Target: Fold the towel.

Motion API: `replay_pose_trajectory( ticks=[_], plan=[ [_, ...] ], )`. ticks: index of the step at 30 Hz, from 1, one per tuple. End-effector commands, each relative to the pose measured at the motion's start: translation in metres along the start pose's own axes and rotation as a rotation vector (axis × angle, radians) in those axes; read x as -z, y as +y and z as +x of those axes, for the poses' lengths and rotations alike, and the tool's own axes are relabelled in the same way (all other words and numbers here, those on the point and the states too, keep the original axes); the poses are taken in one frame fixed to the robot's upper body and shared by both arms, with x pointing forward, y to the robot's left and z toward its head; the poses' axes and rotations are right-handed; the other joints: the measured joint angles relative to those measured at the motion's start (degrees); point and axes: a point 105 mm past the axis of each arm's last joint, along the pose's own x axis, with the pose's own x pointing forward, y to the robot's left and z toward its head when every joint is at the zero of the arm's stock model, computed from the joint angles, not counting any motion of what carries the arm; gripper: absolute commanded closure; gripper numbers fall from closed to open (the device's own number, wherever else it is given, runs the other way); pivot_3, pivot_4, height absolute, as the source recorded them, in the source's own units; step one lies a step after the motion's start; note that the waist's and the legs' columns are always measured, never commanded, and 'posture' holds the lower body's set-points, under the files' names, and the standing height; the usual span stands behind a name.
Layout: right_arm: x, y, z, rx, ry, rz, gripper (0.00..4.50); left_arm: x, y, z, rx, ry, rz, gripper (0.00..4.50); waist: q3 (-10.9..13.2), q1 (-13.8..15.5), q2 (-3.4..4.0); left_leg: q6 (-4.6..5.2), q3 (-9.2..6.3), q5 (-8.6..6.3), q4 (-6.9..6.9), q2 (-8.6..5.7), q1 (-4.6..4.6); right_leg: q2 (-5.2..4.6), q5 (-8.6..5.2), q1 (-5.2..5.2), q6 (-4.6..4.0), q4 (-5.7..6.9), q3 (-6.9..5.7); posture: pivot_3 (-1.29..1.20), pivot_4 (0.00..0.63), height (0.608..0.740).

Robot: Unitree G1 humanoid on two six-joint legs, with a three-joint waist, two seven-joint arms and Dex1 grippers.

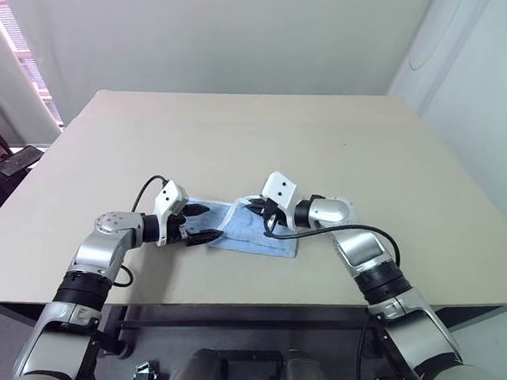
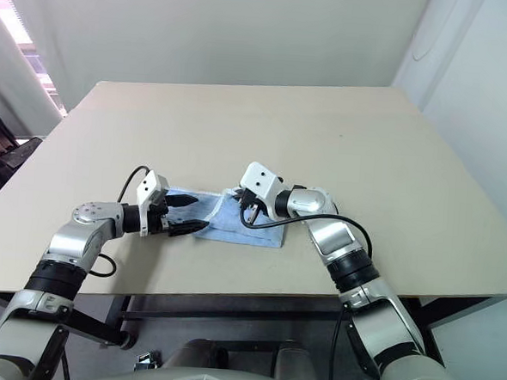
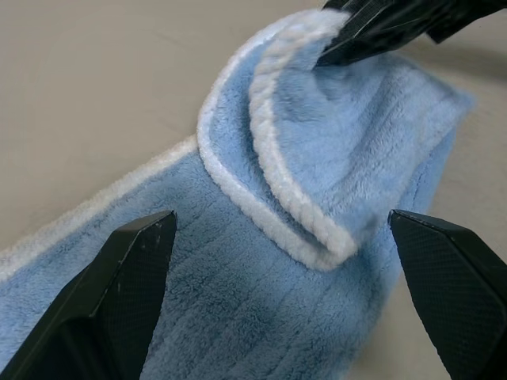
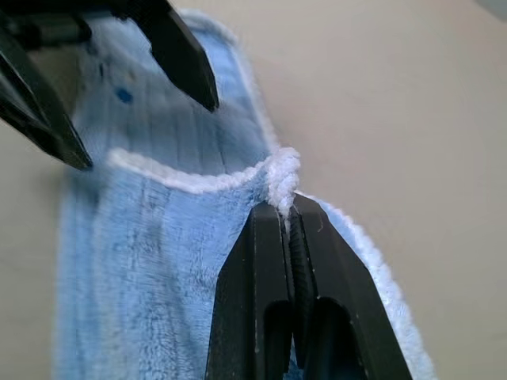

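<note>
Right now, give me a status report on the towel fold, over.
Right gripper shut on the towel's white edging, that edge lifted and curling over. Left gripper open, poised at the towel's other end. Rest of towel flat on the table. Nothing in the way.

The light-blue towel (image 1: 253, 230) with white edging lies apparently half-folded on the table, one corner lifted.

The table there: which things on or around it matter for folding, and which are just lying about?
Part of the job:
- small light-blue terry towel with white edging
- right hand, shut on the towel's edge
- left hand, open over the towel

Just there:
- beige table
- dark flat object beyond the table's left edge
</note>
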Motion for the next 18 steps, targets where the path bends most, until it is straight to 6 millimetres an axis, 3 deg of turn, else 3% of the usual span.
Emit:
replay_pose_trajectory(
  ticks=[1,3,7,11,15,18],
  plan=[
    [-0.022,-0.014,0.003,0.083,-0.076,0.004,4.48,-0.013,0.002,-0.005,-0.016,-0.028,0.058,0.00,0.0,-0.2,0.00,0.00,0.00,0.00,0.00,0.00,0.00,0.00,0.00,-0.02,0.00,0.02,0.00,0.00,0.000,0.740],
    [-0.021,-0.023,0.003,0.142,-0.082,0.004,4.48,-0.012,0.002,-0.006,-0.017,-0.026,0.058,0.00,0.0,-0.1,0.00,-0.02,-0.01,0.01,-0.01,0.01,0.02,0.01,0.01,-0.05,0.00,0.12,0.01,0.00,0.000,0.740],
    [-0.023,-0.022,0.004,0.132,-0.113,0.099,4.48,-0.013,0.002,-0.006,-0.014,-0.031,0.056,0.00,0.0,0.0,0.00,-0.10,-0.03,0.06,0.03,0.00,0.04,0.01,-0.05,-0.07,-0.11,0.28,0.01,0.00,0.000,0.740],
    [-0.024,-0.008,0.005,0.039,-0.127,0.177,3.50,-0.017,0.004,-0.006,-0.014,-0.043,0.052,0.00,0.0,-0.1,0.00,-0.11,-0.03,0.07,0.04,0.00,0.09,0.01,-0.06,-0.09,-0.11,0.43,0.01,0.00,0.000,0.740],
    [-0.036,0.005,0.003,-0.026,-0.173,0.173,2.09,-0.018,0.007,-0.007,-0.017,-0.043,0.051,0.00,0.0,-0.2,0.00,-0.11,-0.05,0.07,0.04,0.01,0.09,0.03,-0.06,-0.11,-0.10,0.48,0.01,0.00,0.000,0.740],
    [-0.044,-0.006,0.002,0.045,-0.218,0.202,2.09,-0.019,0.008,-0.006,-0.015,-0.044,0.052,0.00,0.0,-0.3,0.00,-0.11,-0.04,0.07,0.05,0.01,0.10,0.03,-0.06,-0.11,-0.09,0.47,0.01,0.00,0.000,0.740]
  ],
)
